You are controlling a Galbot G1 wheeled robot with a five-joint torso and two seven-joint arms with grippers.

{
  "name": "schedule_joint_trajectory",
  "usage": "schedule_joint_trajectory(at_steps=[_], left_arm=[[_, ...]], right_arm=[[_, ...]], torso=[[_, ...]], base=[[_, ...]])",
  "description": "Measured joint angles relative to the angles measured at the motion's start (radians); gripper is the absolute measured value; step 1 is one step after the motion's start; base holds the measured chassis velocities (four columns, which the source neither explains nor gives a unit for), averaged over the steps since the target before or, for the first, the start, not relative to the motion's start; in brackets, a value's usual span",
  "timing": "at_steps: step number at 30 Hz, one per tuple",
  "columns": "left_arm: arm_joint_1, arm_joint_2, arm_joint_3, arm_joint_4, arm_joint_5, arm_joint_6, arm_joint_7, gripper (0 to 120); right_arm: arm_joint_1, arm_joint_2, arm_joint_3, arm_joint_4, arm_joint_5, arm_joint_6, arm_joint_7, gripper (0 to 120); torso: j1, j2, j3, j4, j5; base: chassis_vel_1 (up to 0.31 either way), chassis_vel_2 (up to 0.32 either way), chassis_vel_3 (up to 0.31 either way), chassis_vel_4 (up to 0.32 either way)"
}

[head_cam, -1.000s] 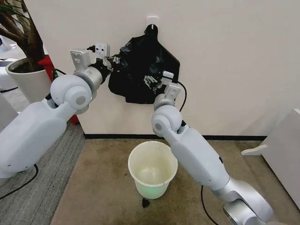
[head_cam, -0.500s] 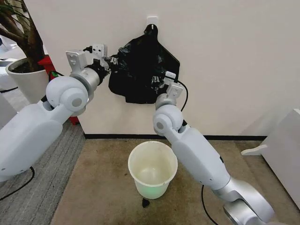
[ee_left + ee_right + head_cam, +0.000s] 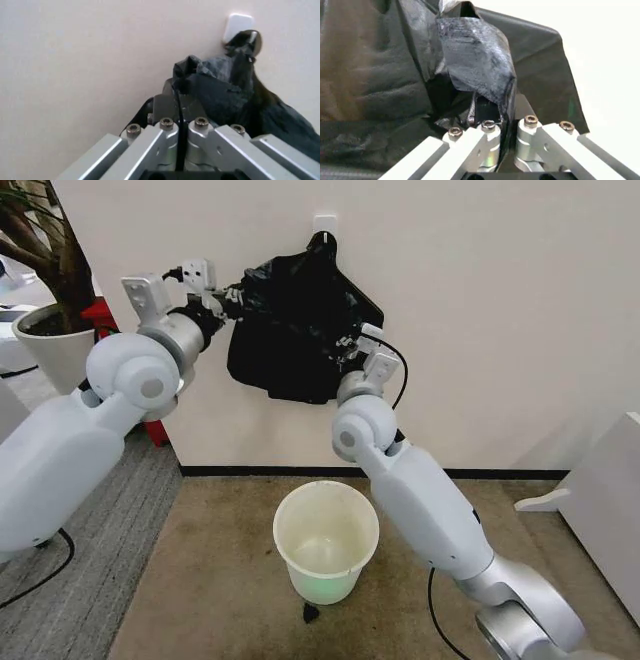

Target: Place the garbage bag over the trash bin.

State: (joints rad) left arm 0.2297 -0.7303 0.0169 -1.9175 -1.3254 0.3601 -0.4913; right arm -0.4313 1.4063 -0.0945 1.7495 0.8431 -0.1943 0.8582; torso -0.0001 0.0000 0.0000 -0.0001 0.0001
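Note:
The black garbage bag [image 3: 300, 320] hangs from a white wall hook [image 3: 324, 224] above the floor. My left gripper [image 3: 236, 293] is shut on the bag's upper left edge, with plastic [image 3: 210, 86] pinched between its fingers. My right gripper [image 3: 345, 346] is shut on a fold of the bag [image 3: 480, 56] at its right side. The pale trash bin [image 3: 326, 540] stands open and upright on the carpet below, under both arms.
A white plant pot [image 3: 55, 350] with a tree stands at the left by a red object [image 3: 105, 315]. A white cabinet [image 3: 610, 510] stands at the right. A small dark scrap [image 3: 311, 613] lies in front of the bin.
The left gripper has risen a little with the bag held in it; the right one has just closed on the bag. The left one has moved up and left, spreading the bag's left edge outward. The bag still hangs on the hook.

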Motion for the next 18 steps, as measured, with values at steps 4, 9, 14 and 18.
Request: schedule_joint_trajectory(at_steps=[4, 9, 14, 18], left_arm=[[0.02, -0.001, -0.01, -0.01, -0.036, -0.007, -0.036, 0], [0.063, 0.006, -0.012, -0.033, -0.04, -0.01, -0.042, 0], [0.088, 0.007, -0.011, -0.048, -0.039, -0.009, -0.044, 0], [0.113, 0.009, -0.008, -0.057, -0.039, -0.007, -0.05, 0]], right_arm=[[-0.011, 0.0, 0.007, 0.01, 0.017, 0.006, 0.005, 0], [-0.019, 0.001, 0.01, 0.019, 0.022, 0.017, 0.002, 0], [-0.025, -0.002, 0.012, 0.03, 0.029, 0.021, 0.0, 0], [-0.041, -0.008, 0.013, 0.04, 0.037, 0.021, 0.003, 0]], torso=[[0.0, 0.0, 0.0, 0.0, -0.0001], [0.0, 0.0, 0.0, 0.0001, -0.0001], [0.0, 0.0, 0.0, 0.0, 0.0001], [0.0, 0.0, 0.0, -0.0001, -0.0001]], base=[[0.0, 0.0, 0.0, 0.0], [0.0, 0.0, 0.0, 0.0], [0.0, 0.0, 0.0, 0.0], [0.0, 0.0, 0.0, 0.0]])
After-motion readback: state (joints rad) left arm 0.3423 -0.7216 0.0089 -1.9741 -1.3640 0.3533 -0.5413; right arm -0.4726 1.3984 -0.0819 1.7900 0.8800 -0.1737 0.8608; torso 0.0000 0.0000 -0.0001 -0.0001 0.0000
